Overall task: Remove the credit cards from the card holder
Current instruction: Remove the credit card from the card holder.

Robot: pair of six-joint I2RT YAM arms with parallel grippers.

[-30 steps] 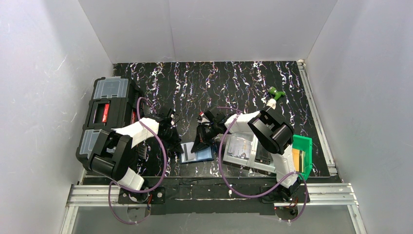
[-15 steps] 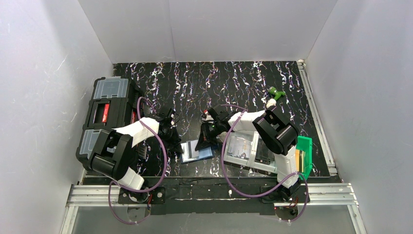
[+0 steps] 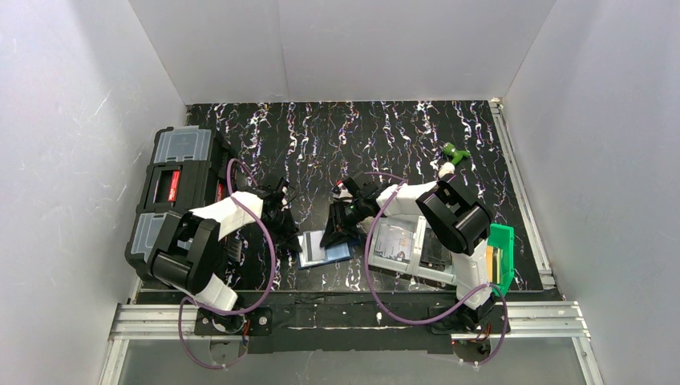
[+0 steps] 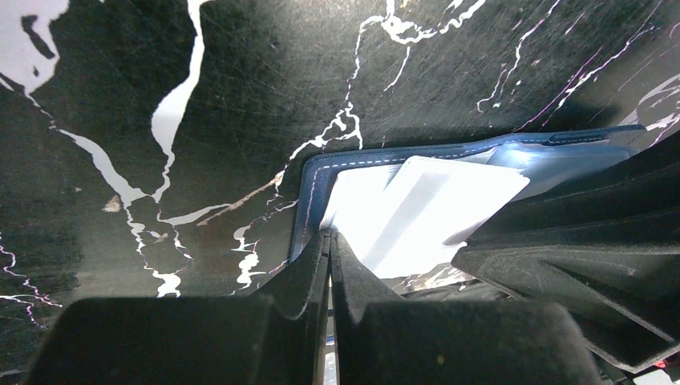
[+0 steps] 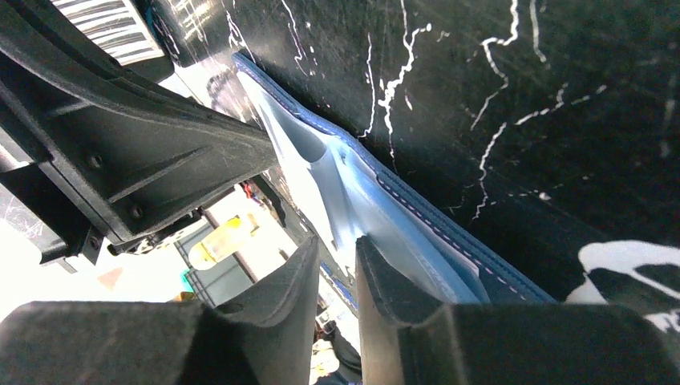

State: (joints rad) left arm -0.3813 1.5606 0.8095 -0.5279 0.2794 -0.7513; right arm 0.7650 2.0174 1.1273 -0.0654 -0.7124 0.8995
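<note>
Between my two arms, near the front of the tabletop (image 3: 401, 136), the card holder (image 3: 317, 253) lies opened flat with its sleeves up and its long axis running left to right. My left tool (image 4: 327, 241) is clenched, tips on the holder's left rim. My right tool (image 5: 337, 257) sits at the right end with a narrow gap; I cannot tell whether it grips. A pale card (image 4: 417, 212) lies askew inside, so I judge the right arm pulls.

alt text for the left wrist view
The left gripper, fingers pressed nearly together, sits at a stitched edge of the open navy card holder on a black marbled table. Its inner face glares white; black robot hardware hides the rest.
</note>
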